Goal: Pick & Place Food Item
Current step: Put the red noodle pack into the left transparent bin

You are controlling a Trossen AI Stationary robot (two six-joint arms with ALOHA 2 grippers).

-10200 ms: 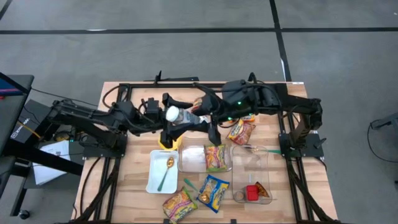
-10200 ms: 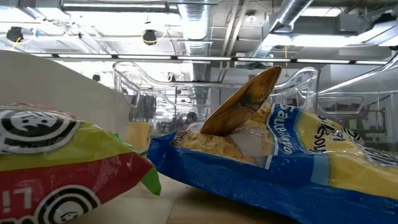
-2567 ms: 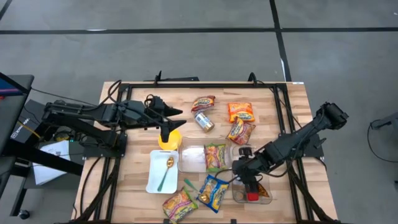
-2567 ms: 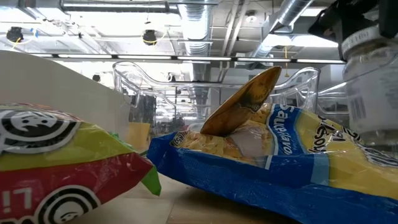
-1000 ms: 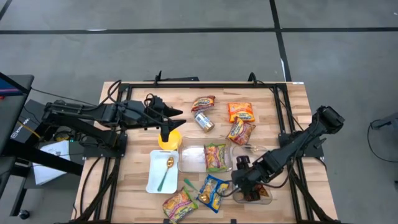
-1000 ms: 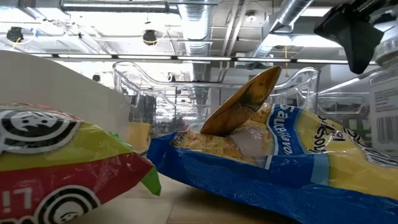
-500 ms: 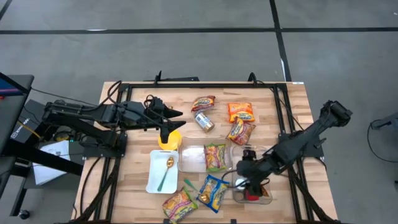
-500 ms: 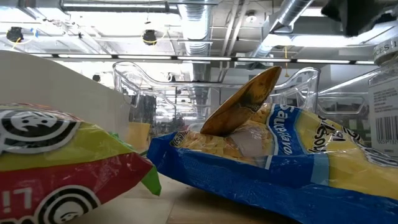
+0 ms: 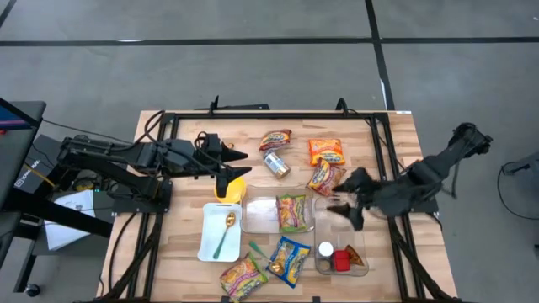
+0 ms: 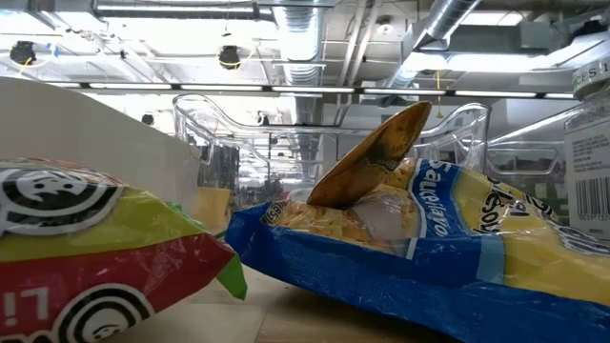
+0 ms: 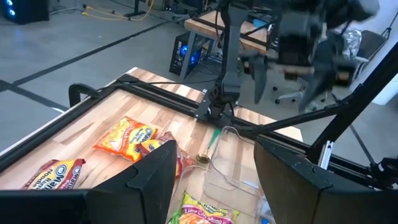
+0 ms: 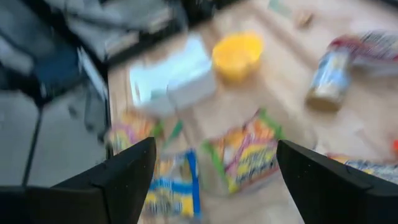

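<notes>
With the white-capped jar [image 9: 325,249] standing in the clear bin [image 9: 364,268] at lower right, the placing step looks done; the right tool [image 9: 344,208], spread and empty, next needs another food item, while the left tool [image 9: 234,167] waits spread at centre-left

Right wrist view blurred, jar [image 10: 593,143] cut off (low view)

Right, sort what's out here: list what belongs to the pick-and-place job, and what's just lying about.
Job in hand:
- white-lidded jar, standing in the clear container
- right gripper, open, above that container

Lying about:
- yellow bowl, under the waiting left gripper
- white tray with spoon
- can
- blue packet
</notes>
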